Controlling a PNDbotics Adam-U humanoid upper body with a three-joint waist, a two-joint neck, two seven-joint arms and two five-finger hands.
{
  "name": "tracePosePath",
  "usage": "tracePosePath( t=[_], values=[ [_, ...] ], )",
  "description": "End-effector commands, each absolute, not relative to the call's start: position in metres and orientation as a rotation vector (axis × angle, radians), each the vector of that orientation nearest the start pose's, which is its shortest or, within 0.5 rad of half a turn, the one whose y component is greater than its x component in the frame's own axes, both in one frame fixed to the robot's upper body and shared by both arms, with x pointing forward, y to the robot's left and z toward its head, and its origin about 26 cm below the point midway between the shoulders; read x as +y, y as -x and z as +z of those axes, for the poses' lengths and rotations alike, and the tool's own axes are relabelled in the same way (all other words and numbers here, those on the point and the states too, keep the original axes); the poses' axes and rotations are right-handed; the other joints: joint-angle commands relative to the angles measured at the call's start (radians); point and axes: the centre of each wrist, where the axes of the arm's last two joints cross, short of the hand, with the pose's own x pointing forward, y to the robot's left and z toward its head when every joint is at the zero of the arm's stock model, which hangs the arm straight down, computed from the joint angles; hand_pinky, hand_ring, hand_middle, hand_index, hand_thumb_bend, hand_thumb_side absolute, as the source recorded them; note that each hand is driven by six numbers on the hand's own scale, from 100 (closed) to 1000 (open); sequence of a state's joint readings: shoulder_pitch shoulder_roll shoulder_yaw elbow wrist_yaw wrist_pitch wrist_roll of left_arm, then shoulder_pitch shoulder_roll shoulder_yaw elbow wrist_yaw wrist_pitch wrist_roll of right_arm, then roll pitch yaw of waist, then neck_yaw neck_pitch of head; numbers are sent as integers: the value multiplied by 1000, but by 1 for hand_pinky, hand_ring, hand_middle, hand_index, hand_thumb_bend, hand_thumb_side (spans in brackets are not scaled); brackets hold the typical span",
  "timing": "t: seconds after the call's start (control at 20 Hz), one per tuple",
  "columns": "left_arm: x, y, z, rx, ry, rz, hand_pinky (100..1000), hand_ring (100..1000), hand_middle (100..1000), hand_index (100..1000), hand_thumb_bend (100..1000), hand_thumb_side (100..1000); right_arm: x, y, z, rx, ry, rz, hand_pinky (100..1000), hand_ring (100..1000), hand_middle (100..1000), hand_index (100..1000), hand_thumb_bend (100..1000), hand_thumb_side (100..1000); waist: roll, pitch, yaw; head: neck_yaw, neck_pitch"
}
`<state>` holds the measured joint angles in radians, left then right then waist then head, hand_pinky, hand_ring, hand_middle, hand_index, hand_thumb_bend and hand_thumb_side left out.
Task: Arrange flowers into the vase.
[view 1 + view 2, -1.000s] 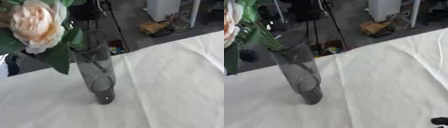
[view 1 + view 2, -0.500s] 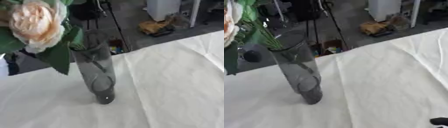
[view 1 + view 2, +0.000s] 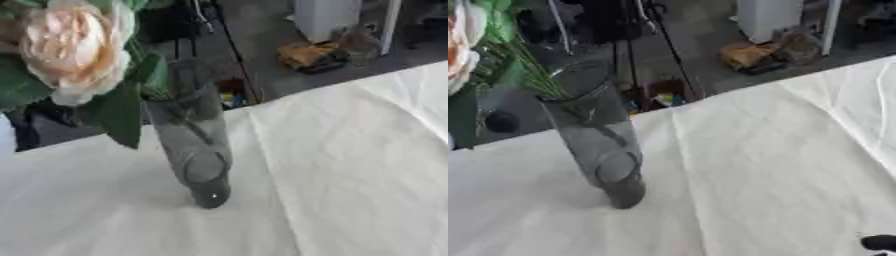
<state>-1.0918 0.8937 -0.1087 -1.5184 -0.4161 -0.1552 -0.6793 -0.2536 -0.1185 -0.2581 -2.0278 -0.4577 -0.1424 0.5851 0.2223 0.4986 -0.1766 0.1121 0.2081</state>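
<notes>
A tall smoky glass vase stands on the white tablecloth, left of centre. Green stems run down into its mouth. A big peach rose with dark green leaves hangs over the vase's rim at the upper left; the right eye view shows only the edge of that bloom. A small black part of my right hand shows at the bottom right corner of the right eye view, well away from the vase. My left hand shows in part at the left, behind the rose and leaves.
The table's far edge runs diagonally from the left side up to the upper right. Beyond it lie a dark floor, tripod legs, a white cabinet and a yellow-brown object. Creases cross the cloth on the right.
</notes>
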Motion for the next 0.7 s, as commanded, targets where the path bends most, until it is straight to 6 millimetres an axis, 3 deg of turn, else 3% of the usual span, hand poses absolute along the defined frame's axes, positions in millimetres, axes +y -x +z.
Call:
tracePosePath(
  t=[0.05, 0.7],
  values=[
    [328, -340, 455, 2441, 1565, 2187, 1000, 1000, 1000, 1000, 821, 950, -290, -293, 181, -2447, -544, 402, 621, 761, 467, 773, 100, 800, 4, -9, 22, 2, -11],
    [376, -327, 431, 2563, 1568, 2238, 1000, 1000, 1000, 1000, 830, 964, -294, -293, 182, -2453, -543, 378, 617, 759, 468, 770, 100, 799, 4, -22, 30, 9, 5]
  ],
)
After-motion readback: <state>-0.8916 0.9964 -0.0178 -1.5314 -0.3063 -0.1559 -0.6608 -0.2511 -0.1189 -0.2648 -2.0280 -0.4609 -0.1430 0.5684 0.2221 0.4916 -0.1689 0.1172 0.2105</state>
